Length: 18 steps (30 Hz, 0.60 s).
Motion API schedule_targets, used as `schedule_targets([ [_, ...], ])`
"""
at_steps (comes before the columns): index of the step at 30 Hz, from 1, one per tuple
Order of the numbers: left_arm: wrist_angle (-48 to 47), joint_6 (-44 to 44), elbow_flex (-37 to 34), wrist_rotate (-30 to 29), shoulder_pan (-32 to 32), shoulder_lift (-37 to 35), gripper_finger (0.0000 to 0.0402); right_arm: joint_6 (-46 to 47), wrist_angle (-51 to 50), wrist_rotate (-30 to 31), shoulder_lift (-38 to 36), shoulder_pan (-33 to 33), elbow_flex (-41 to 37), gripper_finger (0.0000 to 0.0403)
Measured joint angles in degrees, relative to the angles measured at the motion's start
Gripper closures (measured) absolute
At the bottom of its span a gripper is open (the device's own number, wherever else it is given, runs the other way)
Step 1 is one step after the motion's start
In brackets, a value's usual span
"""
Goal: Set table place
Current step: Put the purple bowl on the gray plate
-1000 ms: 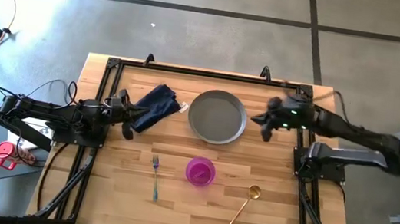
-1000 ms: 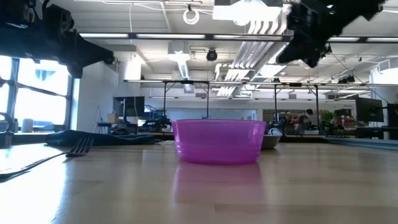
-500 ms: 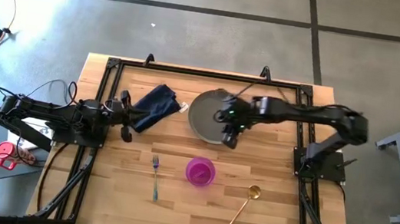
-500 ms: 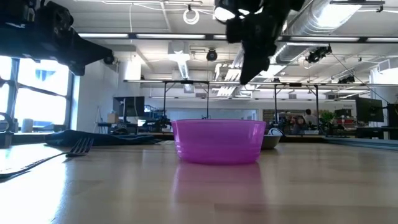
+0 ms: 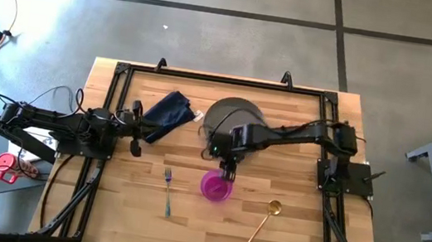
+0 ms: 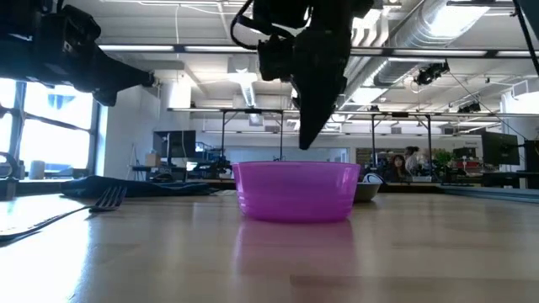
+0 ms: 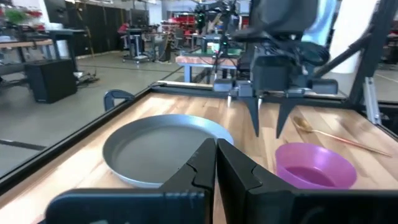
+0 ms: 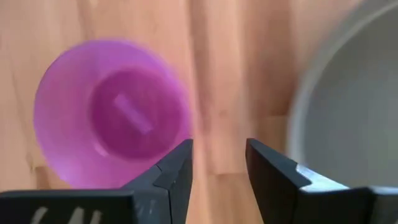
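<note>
High view is showing the right gripper point(image 5: 227, 171) hanging just above the far rim of the bowl point(image 5: 217, 185), between it and the plate point(image 5: 221, 117); its fingers are standing parted by a modest gap and holding nothing. Seen from the right wrist, the bowl point(image 8: 112, 112) is sitting upright and empty beside the plate's edge point(image 8: 336, 99). It is looking like thin plastic, so probably light, stiff and a little slippery; pinching one wall at the rim, one finger inside and one outside, is likely the surest hold, and a hard squeeze could make it skid or tip. The left gripper point(image 5: 137, 137) is waiting near the napkin point(image 5: 165, 114) with its fingers closed together and empty. The fork point(image 5: 167, 191) and spoon point(image 5: 262, 222) are lying on the near half of the surface point(image 5: 293, 231), well apart. The planks are looking smooth and pale. Beyond, the low view is looking into a large workshop with benches and ceiling lights.
</note>
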Motion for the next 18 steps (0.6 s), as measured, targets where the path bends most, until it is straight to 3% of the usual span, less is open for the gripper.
schedule_targets([
  [10,-2.59,-0.02,0.00,1.79,0.00,0.02,0.0399,6.77,1.12,0.00,0.83,3.94,0.19,0.0263],
  [18,-2.79,-0.03,0.00,2.99,0.00,0.02,0.0399,5.99,3.30,0.02,3.16,3.80,0.17,0.0263],
])
